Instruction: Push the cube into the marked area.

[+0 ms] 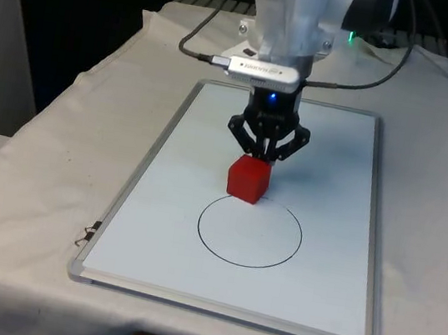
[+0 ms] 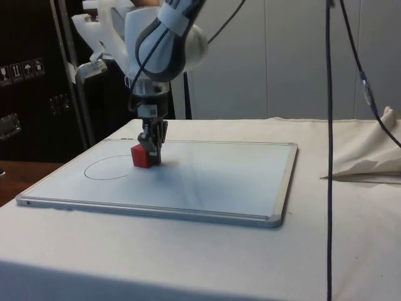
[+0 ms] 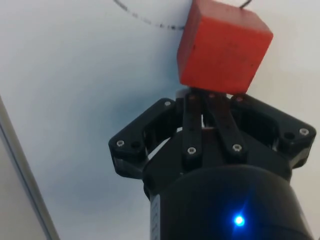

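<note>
A red cube rests on the whiteboard, touching the far edge of a drawn black circle. My gripper stands just behind the cube, on the robot's side, with its fingers shut together and their tips against the cube's back face. In the side view the cube lies at the circle's rim with the gripper pressed to it. The wrist view shows the closed fingertips touching the cube, with the circle's line running past it.
The whiteboard has a metal frame and lies on the white cloth. A small black clip lies at the board's near corner on the front view's left. Cables hang in the side view's foreground.
</note>
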### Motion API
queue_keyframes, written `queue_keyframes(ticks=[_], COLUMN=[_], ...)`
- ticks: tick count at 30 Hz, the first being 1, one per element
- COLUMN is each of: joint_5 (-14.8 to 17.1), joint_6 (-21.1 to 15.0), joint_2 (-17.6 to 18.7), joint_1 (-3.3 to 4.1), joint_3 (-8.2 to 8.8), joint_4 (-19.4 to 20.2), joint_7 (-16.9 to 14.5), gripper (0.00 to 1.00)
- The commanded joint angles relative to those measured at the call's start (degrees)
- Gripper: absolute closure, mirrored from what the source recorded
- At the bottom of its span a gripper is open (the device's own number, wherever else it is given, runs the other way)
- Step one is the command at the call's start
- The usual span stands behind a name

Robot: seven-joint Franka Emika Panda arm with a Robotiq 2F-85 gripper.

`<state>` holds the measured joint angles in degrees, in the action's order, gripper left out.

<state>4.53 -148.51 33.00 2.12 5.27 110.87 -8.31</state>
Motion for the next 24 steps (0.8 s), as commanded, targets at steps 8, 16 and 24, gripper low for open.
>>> queue_keyframes(ticks=[8,16,24], joint_5=[0.2,0.0,-0.5], joint_6=[3.7,6.0,8.2], joint_2=[4.1,6.4,7.7], joint_1=[-0.92,-0.92,-0.63], joint_3=[0.57,1.83,3.5], joint_4=[-6.7,-10.8,-13.3], joint_7=[-1.0,-1.4,-1.7], gripper=[1.0,1.0,1.0])
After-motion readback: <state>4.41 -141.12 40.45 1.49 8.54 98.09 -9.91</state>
